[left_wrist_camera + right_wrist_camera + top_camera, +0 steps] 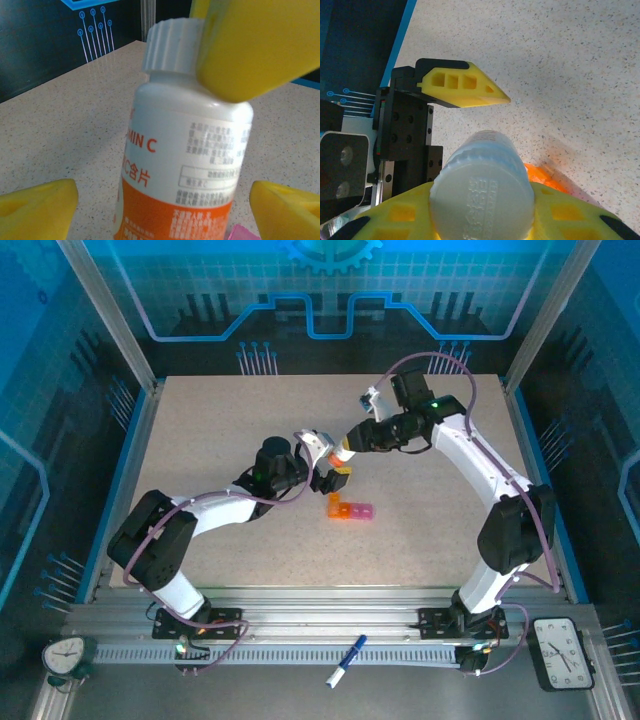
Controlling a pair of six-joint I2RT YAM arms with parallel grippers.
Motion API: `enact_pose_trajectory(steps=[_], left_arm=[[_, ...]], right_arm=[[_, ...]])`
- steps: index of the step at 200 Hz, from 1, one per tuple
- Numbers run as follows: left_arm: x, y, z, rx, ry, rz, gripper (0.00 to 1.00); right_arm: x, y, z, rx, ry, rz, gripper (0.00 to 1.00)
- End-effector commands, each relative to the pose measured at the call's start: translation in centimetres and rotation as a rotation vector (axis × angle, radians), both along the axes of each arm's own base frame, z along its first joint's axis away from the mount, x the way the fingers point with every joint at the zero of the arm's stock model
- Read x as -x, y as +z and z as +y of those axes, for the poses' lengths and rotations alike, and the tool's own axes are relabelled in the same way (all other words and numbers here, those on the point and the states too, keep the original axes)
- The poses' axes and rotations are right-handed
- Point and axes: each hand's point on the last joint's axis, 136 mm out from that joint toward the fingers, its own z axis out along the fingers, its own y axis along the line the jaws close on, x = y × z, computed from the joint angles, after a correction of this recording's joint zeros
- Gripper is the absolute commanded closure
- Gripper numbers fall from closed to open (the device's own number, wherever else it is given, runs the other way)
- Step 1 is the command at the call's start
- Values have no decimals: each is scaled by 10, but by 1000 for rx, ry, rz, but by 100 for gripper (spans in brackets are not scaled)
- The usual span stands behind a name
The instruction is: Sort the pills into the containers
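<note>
Both arms bent inward, meeting at centre. Right hand (482,220) clamped on bottle (185,150) cap. Left hand (162,205) spread wide, fingers (40,205) flanking the bottle without touching.

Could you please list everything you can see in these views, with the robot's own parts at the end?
pill bottle: one, white with ribbed white cap and orange lower label, between the two grippers.
containers: one strip, half orange, half pink, mid-table.
table: one, speckled beige, under the arms.
pen: one, blue and white, on the front rail.
clocks: two, white-faced, near corners, left and right.
left gripper: one, yellow fingers, open either side of the bottle's body.
right gripper: one, yellow fingers, shut on the cap.
</note>
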Motion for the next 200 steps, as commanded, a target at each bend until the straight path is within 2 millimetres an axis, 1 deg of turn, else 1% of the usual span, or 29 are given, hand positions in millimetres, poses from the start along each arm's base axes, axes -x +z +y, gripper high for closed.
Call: enact_pose_trajectory(steps=[1,68,128,155,175,200], left_arm=[[-3,8,-4,20,-10,-25,14],[-1,12,-4,34,-14,-20,27],[-1,16,-5,47,-14,-22,26],[-1,16,-5,51,-16,-21,28],[0,16,-5,54,-17,-19,33],[1,16,-5,54,-19,-11,42]], right_arm=[[12,15,8,-46,37,-9,68],[15,14,11,-55,46,4,68],[17,10,15,-50,54,13,68],[17,7,17,-47,59,21,68],[18,5,19,-44,63,26,68],[17,4,18,-38,61,24,68]])
